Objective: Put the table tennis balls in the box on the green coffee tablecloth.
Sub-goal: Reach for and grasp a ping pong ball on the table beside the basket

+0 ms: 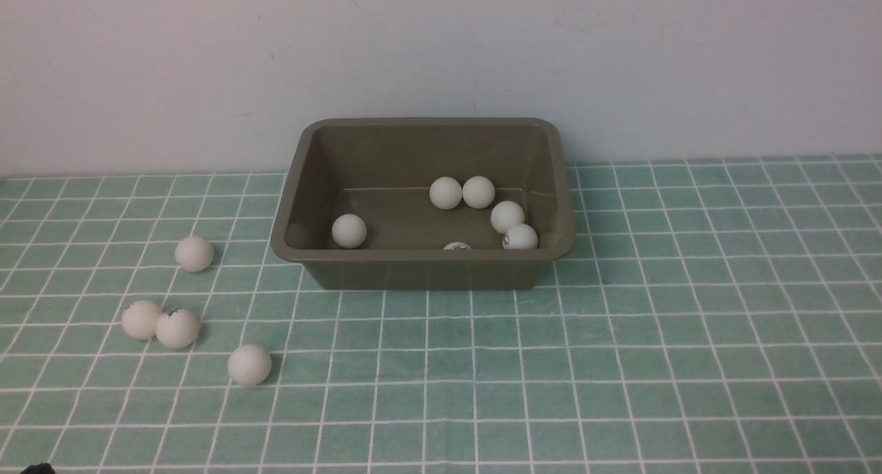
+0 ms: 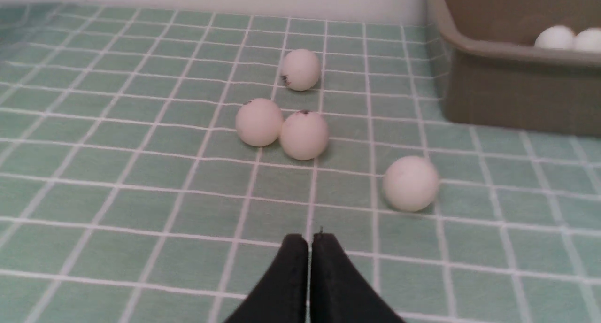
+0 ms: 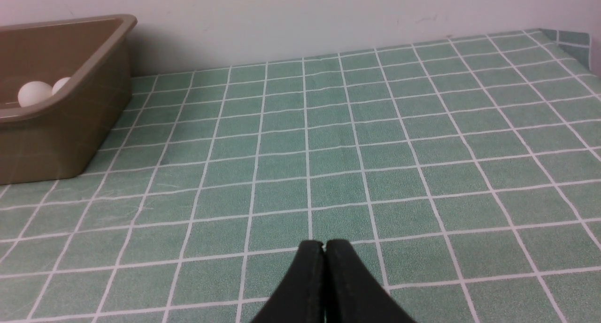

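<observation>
Evidently a fresh pick is due: four balls point(image 1: 178, 328) lie loose on the cloth point(image 2: 117, 173). The left jaws are pressed shut and empty, low over that cloth. Straight ahead of them sits a touching pair point(image 2: 281, 130). A lone ball point(image 2: 300, 69) lies beyond the pair, and the nearest ball point(image 2: 411, 183) rests ahead, off toward the box point(image 1: 424, 255). Inside the box five balls show plainly and a sixth ball point(image 1: 457, 246) peeks over the near rim, so I judge the task past halfway. The right jaws are shut and empty too, with only bare cloth ahead and the box well off toward the left arm's side. Next, I judge, the left jaws must open wider than a ball, straddle the nearest ball and close gently, since it could roll away.
</observation>
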You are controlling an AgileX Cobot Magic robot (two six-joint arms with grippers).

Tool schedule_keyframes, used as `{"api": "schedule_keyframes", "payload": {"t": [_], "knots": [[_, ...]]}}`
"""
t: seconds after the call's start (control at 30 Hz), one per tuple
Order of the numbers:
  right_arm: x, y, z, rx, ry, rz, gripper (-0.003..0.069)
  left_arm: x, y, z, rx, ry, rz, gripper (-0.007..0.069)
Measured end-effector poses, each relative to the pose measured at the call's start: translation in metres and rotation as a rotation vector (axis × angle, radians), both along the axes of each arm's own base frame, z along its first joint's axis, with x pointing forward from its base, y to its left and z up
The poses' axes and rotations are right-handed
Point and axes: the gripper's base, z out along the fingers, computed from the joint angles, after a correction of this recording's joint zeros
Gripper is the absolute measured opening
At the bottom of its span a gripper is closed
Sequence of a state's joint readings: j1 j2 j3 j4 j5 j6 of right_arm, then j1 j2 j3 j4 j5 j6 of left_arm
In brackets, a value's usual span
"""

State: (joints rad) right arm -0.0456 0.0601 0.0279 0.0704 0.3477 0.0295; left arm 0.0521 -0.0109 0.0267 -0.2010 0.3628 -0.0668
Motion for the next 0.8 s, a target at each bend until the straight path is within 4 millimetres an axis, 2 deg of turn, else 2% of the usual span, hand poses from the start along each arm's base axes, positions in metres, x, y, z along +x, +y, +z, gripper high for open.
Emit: {"api": "schedule_keyframes", "payload": {"t": [0.07,0.23,0.33,0.6,0.77,0.8], "knots": [[0.0,0.0,0.0,0.0,0.0,0.0,-0.001,0.001,-0.005,0.004,-0.266,-0.038,0.013,-0.0004],[0.0,0.0,0.0,0.0,0.0,0.0,-0.001,0.002,-0.009,0.013,-0.593,-0.104,0.031,-0.0004],[0.0,0.0,0.0,0.0,0.0,0.0,-0.001,0.003,-0.006,0.02,-0.73,-0.179,0.064,-0.0004],[0.0,0.0,0.0,0.0,0.0,0.0,-0.001,0.003,0.013,0.035,-0.928,-0.411,0.212,-0.0004],[0.0,0.0,0.0,0.0,0.0,0.0,-0.001,-0.004,0.035,0.042,-1.087,-0.626,0.402,-0.0004],[0.0,0.0,0.0,0.0,0.0,0.0,-0.001,-0.004,0.035,0.042,-1.087,-0.626,0.402,-0.0004]]}}
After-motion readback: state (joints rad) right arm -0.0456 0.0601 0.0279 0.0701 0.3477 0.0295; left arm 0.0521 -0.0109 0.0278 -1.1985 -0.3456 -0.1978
